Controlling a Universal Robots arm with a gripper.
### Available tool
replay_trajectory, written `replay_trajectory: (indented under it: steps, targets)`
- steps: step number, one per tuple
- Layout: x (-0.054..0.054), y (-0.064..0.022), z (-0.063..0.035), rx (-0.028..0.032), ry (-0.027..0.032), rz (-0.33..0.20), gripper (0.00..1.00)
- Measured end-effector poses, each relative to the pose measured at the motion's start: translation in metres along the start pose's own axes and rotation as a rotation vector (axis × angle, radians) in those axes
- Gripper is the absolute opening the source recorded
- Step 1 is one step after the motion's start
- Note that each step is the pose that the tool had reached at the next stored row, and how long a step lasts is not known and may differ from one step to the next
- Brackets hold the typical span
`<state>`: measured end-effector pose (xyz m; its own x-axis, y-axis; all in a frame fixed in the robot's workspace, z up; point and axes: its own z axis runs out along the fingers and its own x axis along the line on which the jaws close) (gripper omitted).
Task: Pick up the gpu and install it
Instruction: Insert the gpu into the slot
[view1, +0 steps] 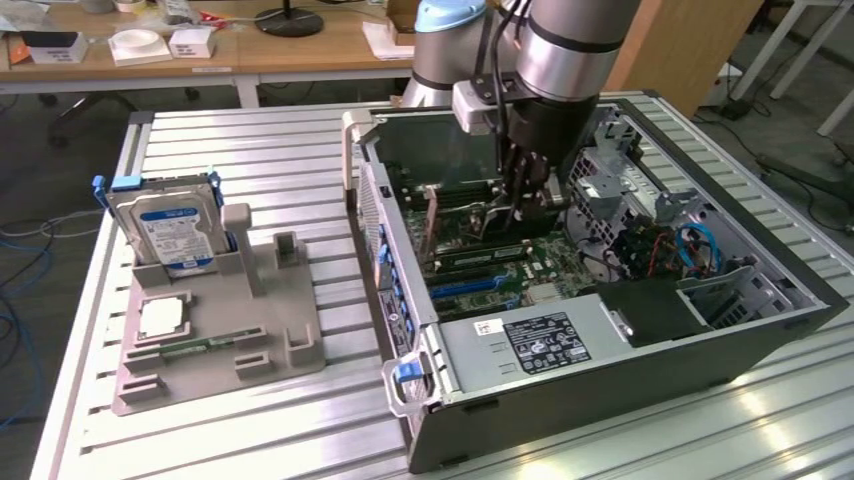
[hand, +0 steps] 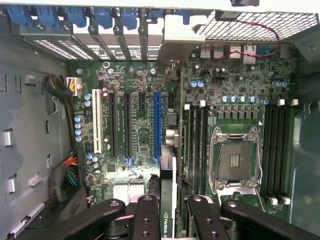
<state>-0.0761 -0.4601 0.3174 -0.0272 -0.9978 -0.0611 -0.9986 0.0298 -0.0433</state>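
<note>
The gpu (hand: 167, 225), a thin green circuit card seen edge-on with a logo strip along its top edge, stands upright inside the open computer, pinched between the black fingers of my gripper (hand: 169, 202). In the wrist view the card runs parallel to the long blue expansion slot (hand: 157, 125) on the green motherboard (hand: 135, 90) and lies just beside it, on the side nearer the empty processor socket (hand: 236, 160). I cannot tell whether its lower edge touches the board.

In the exterior view the arm reaches straight down into the black and grey tower case (view1: 747, 330), which lies on its side on the ribbed aluminium surface (view1: 267, 150). A silver hard drive with a blue-white label (view1: 167, 230) stands in a grey holder well apart, to the exterior view's left.

I judge this to be the alignment step. Doing it well means keeping the card vertical, lining its lower edge up along the slot's full length, guiding the bracket end to the rear opening, and pressing evenly without twisting.
</note>
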Motion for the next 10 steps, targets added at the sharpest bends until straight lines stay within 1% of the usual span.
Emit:
replay_trajectory:
  steps: [10]
  targets:
    - [0.0015,0.0023,0.0043,0.0000,0.0001,0.000,0.26]
